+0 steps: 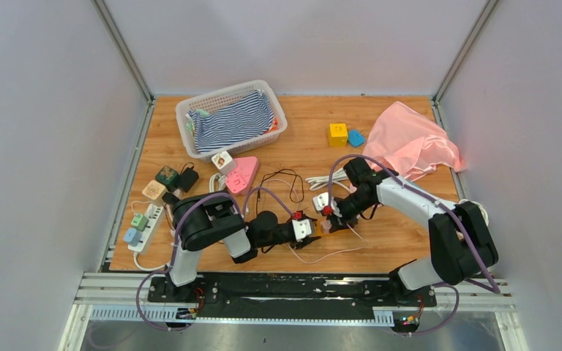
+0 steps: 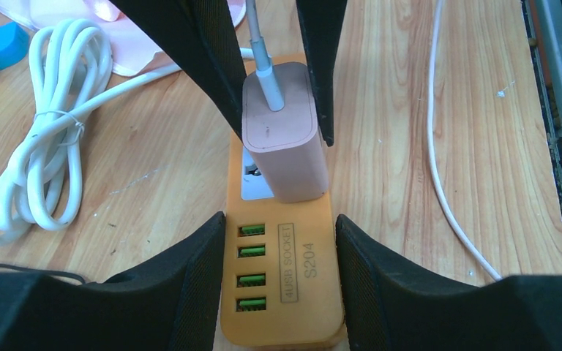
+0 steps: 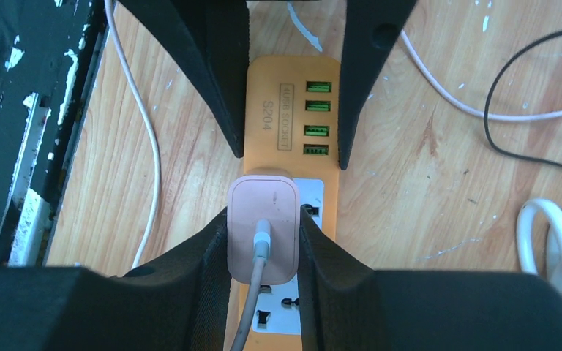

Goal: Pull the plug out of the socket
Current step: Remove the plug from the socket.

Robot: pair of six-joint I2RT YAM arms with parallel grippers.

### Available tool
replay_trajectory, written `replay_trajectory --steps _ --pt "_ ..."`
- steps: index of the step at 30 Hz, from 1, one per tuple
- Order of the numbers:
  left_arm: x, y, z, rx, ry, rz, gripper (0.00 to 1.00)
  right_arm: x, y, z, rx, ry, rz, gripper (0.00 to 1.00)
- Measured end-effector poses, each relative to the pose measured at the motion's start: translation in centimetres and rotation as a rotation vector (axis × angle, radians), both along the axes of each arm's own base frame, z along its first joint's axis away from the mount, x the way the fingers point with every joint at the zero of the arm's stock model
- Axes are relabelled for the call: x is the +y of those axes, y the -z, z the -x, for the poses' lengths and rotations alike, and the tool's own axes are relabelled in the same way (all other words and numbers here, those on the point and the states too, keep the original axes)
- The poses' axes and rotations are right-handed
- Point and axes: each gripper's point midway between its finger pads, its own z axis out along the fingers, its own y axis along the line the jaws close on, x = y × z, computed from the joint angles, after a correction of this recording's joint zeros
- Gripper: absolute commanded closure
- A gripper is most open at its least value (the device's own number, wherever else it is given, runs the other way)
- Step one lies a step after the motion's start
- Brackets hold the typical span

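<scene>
Plug [image 3: 262, 219] in orange socket strip [image 3: 265, 157], coiled white cable [image 2: 57, 121] nearby, thin pale cord [image 2: 431, 110] alongside

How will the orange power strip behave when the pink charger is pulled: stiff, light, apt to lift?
Probably rigid: the orange power strip looks like hard moulded plastic. Slim, so likely light; it may lift with the pink charger unless the left gripper clamping its sides holds.

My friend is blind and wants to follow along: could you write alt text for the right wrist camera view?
The right gripper is clamped on a pink plug seated in an orange power strip on a wooden table. Opposite, the left gripper pinches the strip by its green USB ports; a cable leads out of the plug.
</scene>
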Motion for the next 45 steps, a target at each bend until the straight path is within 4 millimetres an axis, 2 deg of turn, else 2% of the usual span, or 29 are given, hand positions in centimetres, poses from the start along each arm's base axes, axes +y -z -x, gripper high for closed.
replay_trajectory --steps 4,13,20,28,35,45 --pt "0.0 0.0 0.1 -0.001 0.005 0.0 0.84 0.0 0.0 0.1 -0.016 -0.03 -0.006 1.0" --pt "0.0 0.0 0.1 0.002 0.003 0.0 0.84 -0.1 0.0 -0.3 0.04 0.072 0.021 1.0" --pt "-0.1 0.0 0.2 -0.001 0.012 0.001 0.84 -0.1 0.0 0.3 -0.009 -0.032 -0.005 1.0" --pt "0.0 0.0 -0.3 0.001 -0.007 -0.001 0.84 -0.2 0.0 -0.8 0.074 0.136 0.057 1.0" --pt "-0.1 0.0 -0.2 -0.002 0.001 -0.001 0.84 0.0 -0.2 -0.3 0.027 0.023 0.018 1.0" --pt "0.0 0.0 -0.2 -0.001 0.0 -0.002 0.84 -0.2 0.0 -0.6 0.059 0.094 0.045 1.0"
